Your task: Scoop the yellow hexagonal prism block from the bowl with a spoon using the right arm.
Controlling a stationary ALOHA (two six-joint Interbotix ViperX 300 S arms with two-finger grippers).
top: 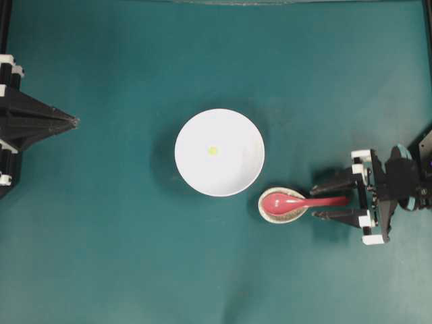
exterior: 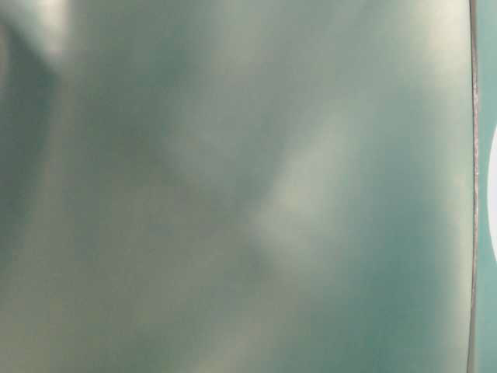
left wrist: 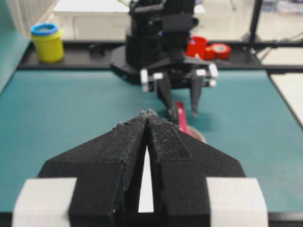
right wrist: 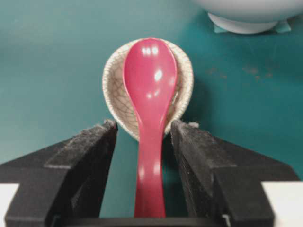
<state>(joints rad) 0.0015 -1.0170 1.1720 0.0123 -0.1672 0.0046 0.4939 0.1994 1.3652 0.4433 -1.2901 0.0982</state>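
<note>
A tiny yellow hexagonal prism block [top: 212, 150] lies near the middle of the white bowl [top: 236, 169] at the table's centre. The pink-red spoon [top: 290, 201] rests with its scoop in a small speckled beige dish [top: 278, 214], handle pointing right. My right gripper [top: 315, 200] is open, one finger on each side of the spoon's handle [right wrist: 150, 175], with a gap to both pads. The bowl's foot [right wrist: 241, 23] shows at the top of the right wrist view. My left gripper [top: 74, 122] is shut with nothing in it, at the far left edge, its tips [left wrist: 148, 113] touching.
The left wrist view looks across the teal table at the right arm [left wrist: 161, 38]. Behind it are a yellow jar with a blue lid [left wrist: 47, 42] and red tape rolls [left wrist: 208, 48]. The table-level view is a blur.
</note>
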